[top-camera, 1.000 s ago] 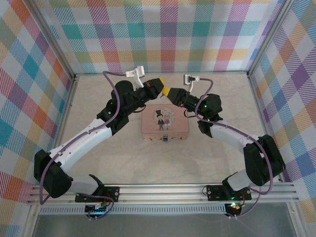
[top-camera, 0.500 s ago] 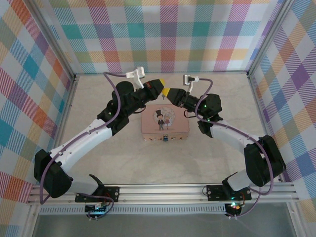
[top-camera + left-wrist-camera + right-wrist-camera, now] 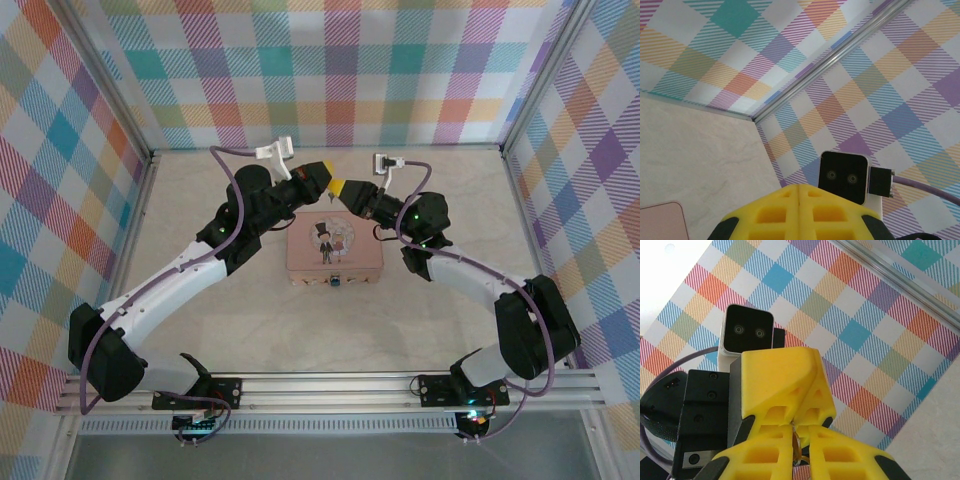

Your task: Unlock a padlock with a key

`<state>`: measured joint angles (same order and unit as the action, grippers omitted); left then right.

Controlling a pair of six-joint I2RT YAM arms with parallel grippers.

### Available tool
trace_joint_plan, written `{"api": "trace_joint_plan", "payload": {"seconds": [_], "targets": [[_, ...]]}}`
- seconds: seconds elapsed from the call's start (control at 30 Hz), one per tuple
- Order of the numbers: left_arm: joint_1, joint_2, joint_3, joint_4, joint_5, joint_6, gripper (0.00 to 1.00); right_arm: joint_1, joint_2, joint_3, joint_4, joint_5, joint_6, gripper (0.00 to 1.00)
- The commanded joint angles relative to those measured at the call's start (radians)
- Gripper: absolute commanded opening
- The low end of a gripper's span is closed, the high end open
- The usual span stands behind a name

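Observation:
My two grippers meet tip to tip above the far edge of the pink tin. The left gripper is shut, its yellow fingers pinching the end of a thin brass key. In the right wrist view the key stands edge-on between the fingers of my right gripper, flat against one finger, with its ring below. The right jaws are closed in around it. In the left wrist view the left gripper shows no gap. A tiny dark thing at the middle of the tin's front edge looks like the padlock.
The tin lies in the middle of the pale table, and a corner of it reaches into the left wrist view. Checked walls close the back and both sides. The right wrist camera faces the left gripper at close range.
The right gripper's jaws have closed in on the key. Both arms stay almost where they were.

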<state>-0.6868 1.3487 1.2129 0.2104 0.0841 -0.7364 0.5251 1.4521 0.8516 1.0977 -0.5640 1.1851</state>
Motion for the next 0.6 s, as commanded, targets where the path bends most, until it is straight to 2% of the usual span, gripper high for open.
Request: {"api": "trace_joint_plan", "payload": {"seconds": [0.0, 0.07, 0.17, 0.2, 0.27, 0.4, 0.5, 0.53, 0.57], "targets": [[-0.013, -0.041, -0.009, 0.030, -0.019, 0.020, 0.00, 0.003, -0.027, -0.008, 0.016, -0.006, -0.024, 0.11], [-0.013, -0.039, -0.006, 0.030, -0.019, 0.021, 0.00, 0.003, -0.027, -0.006, 0.020, -0.014, -0.025, 0.02], [-0.013, -0.034, -0.002, 0.030, -0.015, 0.019, 0.00, 0.003, -0.027, -0.006, 0.027, -0.017, -0.028, 0.00], [-0.013, -0.033, -0.003, 0.030, -0.015, 0.019, 0.00, 0.003, -0.027, -0.006, 0.027, -0.017, -0.028, 0.01], [-0.013, -0.035, -0.001, 0.028, -0.019, 0.022, 0.00, 0.000, -0.030, -0.008, 0.007, -0.008, -0.030, 0.20], [-0.012, -0.036, 0.002, 0.020, -0.019, 0.025, 0.00, -0.002, -0.033, -0.011, -0.002, -0.005, -0.034, 0.20], [-0.012, -0.028, 0.002, 0.023, -0.013, 0.018, 0.00, -0.002, -0.033, 0.000, -0.005, -0.018, -0.036, 0.12], [-0.013, -0.024, 0.001, 0.027, -0.009, 0.016, 0.00, -0.002, -0.033, 0.003, -0.005, -0.022, -0.037, 0.13], [-0.012, -0.020, 0.001, 0.029, -0.004, 0.013, 0.00, -0.001, -0.034, 0.007, -0.001, -0.028, -0.036, 0.19]]}}
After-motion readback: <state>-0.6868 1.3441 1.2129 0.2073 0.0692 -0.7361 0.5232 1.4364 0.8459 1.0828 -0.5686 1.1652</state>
